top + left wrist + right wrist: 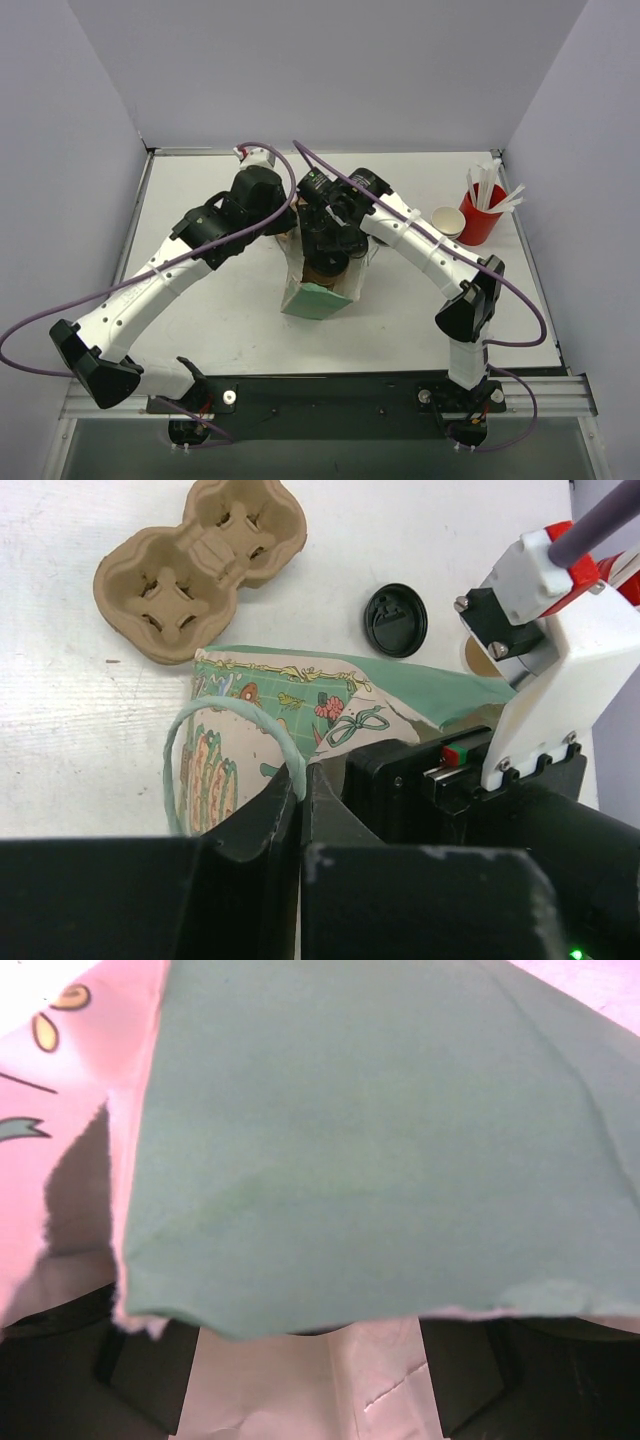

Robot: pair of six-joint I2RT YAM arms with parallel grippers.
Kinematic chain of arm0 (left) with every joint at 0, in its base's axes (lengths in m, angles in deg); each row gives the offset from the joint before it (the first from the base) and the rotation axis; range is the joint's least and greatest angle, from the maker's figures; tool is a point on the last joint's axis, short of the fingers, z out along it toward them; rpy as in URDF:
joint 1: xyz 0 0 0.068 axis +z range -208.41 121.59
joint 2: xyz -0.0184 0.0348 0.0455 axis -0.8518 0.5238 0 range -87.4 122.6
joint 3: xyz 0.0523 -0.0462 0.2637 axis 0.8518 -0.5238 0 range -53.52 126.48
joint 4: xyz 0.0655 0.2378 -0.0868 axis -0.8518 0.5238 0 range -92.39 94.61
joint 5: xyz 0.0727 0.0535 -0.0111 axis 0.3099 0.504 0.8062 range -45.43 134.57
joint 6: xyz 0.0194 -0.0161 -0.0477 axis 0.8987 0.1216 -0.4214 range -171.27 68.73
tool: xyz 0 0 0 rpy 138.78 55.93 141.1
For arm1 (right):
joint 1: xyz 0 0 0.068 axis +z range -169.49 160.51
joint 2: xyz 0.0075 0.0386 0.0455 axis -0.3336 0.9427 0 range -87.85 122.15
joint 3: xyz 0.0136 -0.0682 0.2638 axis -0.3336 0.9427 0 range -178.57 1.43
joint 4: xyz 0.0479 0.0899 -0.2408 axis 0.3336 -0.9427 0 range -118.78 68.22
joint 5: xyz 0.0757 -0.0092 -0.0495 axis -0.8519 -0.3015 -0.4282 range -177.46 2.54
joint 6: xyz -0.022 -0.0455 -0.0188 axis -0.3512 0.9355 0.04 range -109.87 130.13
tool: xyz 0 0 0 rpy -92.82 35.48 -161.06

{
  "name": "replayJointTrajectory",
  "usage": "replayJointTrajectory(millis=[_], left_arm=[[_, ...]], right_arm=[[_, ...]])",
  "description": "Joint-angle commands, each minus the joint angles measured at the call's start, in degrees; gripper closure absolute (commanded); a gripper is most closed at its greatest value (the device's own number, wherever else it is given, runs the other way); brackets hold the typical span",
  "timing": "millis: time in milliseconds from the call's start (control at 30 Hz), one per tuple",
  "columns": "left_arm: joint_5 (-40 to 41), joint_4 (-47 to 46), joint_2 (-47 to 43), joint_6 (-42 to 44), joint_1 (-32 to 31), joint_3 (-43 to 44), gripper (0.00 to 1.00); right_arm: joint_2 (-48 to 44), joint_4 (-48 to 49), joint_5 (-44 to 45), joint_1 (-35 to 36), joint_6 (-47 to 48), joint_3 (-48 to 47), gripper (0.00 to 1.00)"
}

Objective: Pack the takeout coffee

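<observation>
A green patterned paper bag (312, 298) stands at mid-table. In its mouth shows a brown round shape (325, 270), seemingly the takeout coffee cup, mostly hidden by my right gripper (328, 252) above it. In the right wrist view that gripper (305, 1365) is inside the bag. Its fingers (135, 1385) stand wide apart with the black-lidded cup held between them, under a green flap (370, 1150). My left gripper (303, 780) is shut on the bag's green handle (215, 715) at the bag's far left rim. A like brown cup (447, 221) stands at the back right.
A red cup of white sticks (482, 212) stands by the brown cup. The moulded pulp carrier (195, 565) and a black lid (396, 620) lie on the table beyond the bag; the arms hide both from above. Grey walls close in three sides.
</observation>
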Motion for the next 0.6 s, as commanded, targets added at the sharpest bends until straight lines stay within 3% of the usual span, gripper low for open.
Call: replayJointTrajectory(millis=[0,267,400,567], left_arm=[[-1.8,3.7,1.3,-0.8,0.9,4.9,1.0],[3.6,17.6,0.2,-16.2,-0.2,9.0,1.0],[7.2,20.2,-0.7,-25.6,-4.8,8.1,1.0],[10.1,19.9,-1.9,-30.8,-7.8,7.9,1.0]], right_arm=[[-1.5,-3.9,0.4,-0.4,0.7,-1.9,0.73],[2.5,-13.1,-0.6,-0.5,5.1,-12.3,0.73],[1.6,-14.7,-2.4,-0.4,6.2,-12.4,0.73],[0.2,-16.5,-1.1,0.0,7.6,-11.3,0.73]])
